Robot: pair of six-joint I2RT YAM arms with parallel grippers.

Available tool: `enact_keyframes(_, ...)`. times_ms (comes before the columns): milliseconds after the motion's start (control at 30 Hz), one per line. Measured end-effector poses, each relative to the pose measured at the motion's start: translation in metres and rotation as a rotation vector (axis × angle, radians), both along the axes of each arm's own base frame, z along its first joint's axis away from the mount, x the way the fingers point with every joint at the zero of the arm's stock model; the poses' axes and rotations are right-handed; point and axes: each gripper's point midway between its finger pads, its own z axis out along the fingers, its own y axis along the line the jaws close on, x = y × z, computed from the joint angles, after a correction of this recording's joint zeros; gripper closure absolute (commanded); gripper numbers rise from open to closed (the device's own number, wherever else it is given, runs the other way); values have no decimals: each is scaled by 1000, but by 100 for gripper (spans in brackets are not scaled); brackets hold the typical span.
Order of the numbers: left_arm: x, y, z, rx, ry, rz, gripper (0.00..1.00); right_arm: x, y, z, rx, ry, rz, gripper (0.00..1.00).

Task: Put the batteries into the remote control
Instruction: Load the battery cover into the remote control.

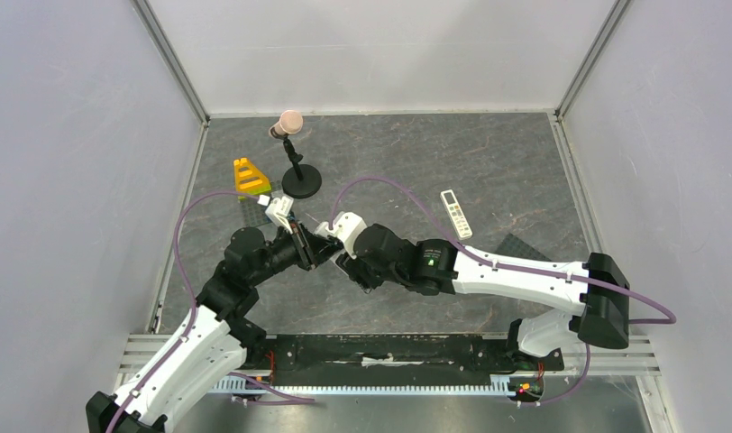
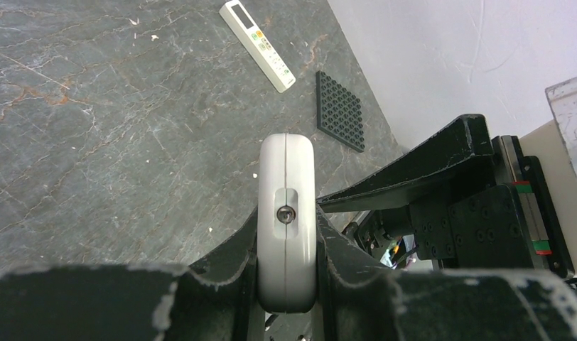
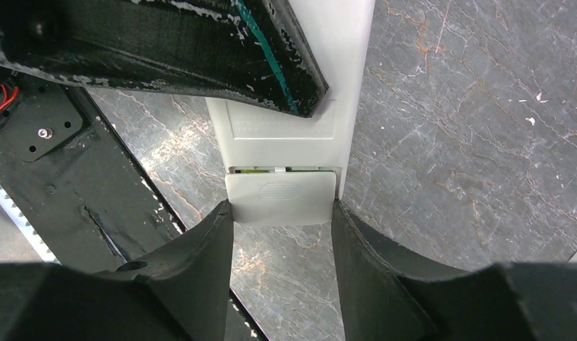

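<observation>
Above mid-table, left of centre, I see my left gripper (image 2: pixel 286 238) clamped on the remote control (image 2: pixel 286 167), holding it on edge, off the surface. My right gripper (image 3: pixel 282 213) pinches the battery cover (image 3: pixel 280 200) at the remote's end, with a thin gap showing above the cover. Farther right, a slim white remote (image 1: pixel 456 214) lies flat.

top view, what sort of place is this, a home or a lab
Likely a robot test cell, not a home: plain white panels box in the tabletop, and the left arm and right arm are bolted to a rail at its near edge.
</observation>
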Motion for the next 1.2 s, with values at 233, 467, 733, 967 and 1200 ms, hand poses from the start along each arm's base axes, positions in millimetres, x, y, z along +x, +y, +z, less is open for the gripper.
enact_keyframes(233, -1, -1, -1, 6, -4, -8, 98, 2, -2, -1, -8, 0, -6, 88)
enact_keyframes(467, 1, -2, -1, 4, -5, -12, 98, 3, -3, -1, -10, 0, -9, 88)
enact_keyframes(733, 1, -3, -1, 4, -4, -16, 98, 2, -3, -2, -11, 2, -7, 88)
enact_keyframes(967, 2, -3, 1, -3, -12, -19, 98, 6, -1, 0, -18, 7, -11, 87)
enact_keyframes(1200, 2, -2, 1, -3, -13, -15, 98, 9, 0, -1, -26, 24, -12, 87)
